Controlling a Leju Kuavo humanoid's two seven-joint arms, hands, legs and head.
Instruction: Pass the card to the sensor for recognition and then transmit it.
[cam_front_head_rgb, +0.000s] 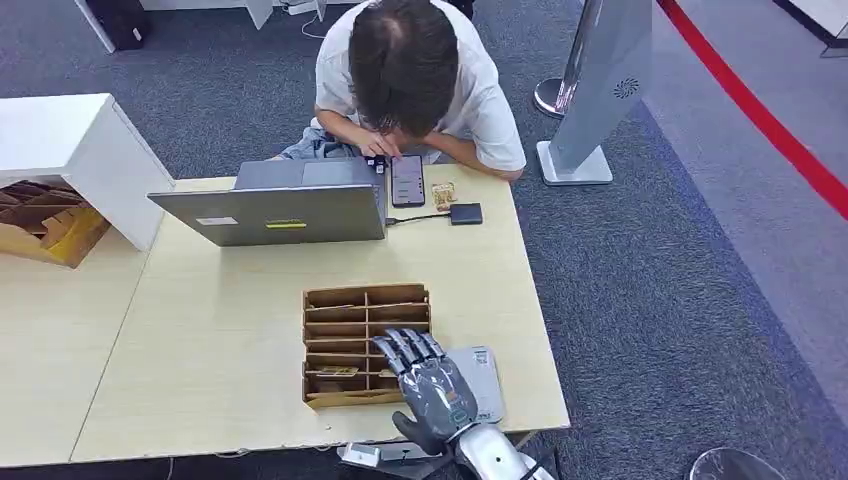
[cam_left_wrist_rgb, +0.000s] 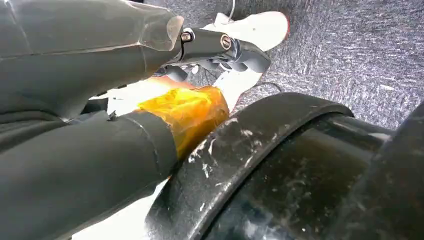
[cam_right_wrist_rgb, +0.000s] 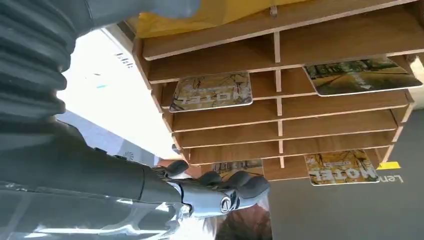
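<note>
A wooden card rack (cam_front_head_rgb: 365, 340) with two columns of slots lies near the table's front edge. My right hand (cam_front_head_rgb: 430, 385) hovers over its near right corner, fingers stretched out and holding nothing. Close up, the dark fingers (cam_right_wrist_rgb: 225, 192) sit in front of the rack (cam_right_wrist_rgb: 280, 125), whose slots hold four cards, some of them "HOTEL" cards. A flat grey-white sensor pad (cam_front_head_rgb: 485, 375) lies just right of the rack, partly under my hand. My left hand (cam_left_wrist_rgb: 220, 47) hangs over the carpet with nothing in it.
A person sits at the table's far side, bent over a phone (cam_front_head_rgb: 407, 180). A grey laptop (cam_front_head_rgb: 280, 205) stands beside it, with a small black box (cam_front_head_rgb: 465, 213) on a cable and a loose card (cam_front_head_rgb: 443, 193). A white stand (cam_front_head_rgb: 600, 90) rises at the back right.
</note>
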